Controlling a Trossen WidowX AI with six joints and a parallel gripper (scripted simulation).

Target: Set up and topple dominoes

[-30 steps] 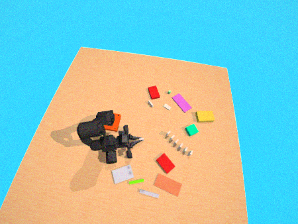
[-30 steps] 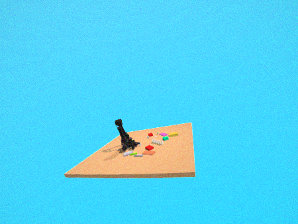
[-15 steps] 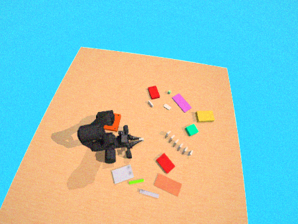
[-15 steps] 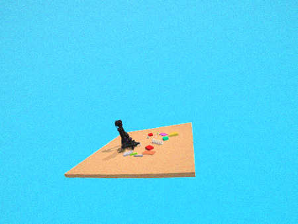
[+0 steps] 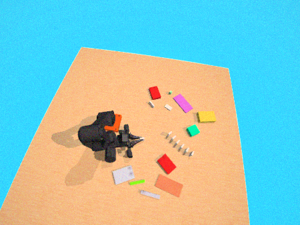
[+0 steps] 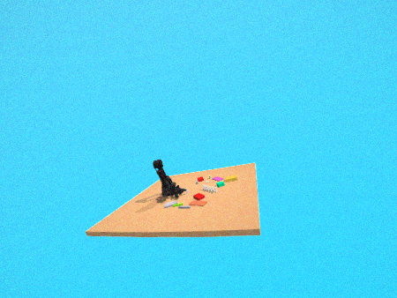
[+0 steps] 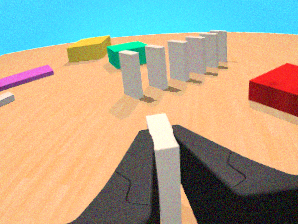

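Note:
A row of several white dominoes (image 5: 177,143) (image 6: 209,189) (image 7: 132,75) stands upright, evenly spaced, ahead of the gripper. My gripper (image 5: 141,138) (image 7: 159,137) is shut on a white domino (image 7: 169,175), held upright between the fingertips. It is short of the row's near-left end and does not touch it; its exact height above the table cannot be told. A loose white domino (image 5: 168,107) (image 7: 6,99) lies flat away from the row. Another small whitish block (image 5: 151,104) is left of it in the top view; whether it stands is unclear.
A green block (image 5: 193,130) (image 7: 127,54) is beside the row's far side, with a yellow block (image 5: 207,116) (image 7: 89,50) beyond. A red block (image 5: 167,164) (image 7: 277,90) is right of the row in the wrist view. A purple slab (image 5: 183,103) is near the flat domino.

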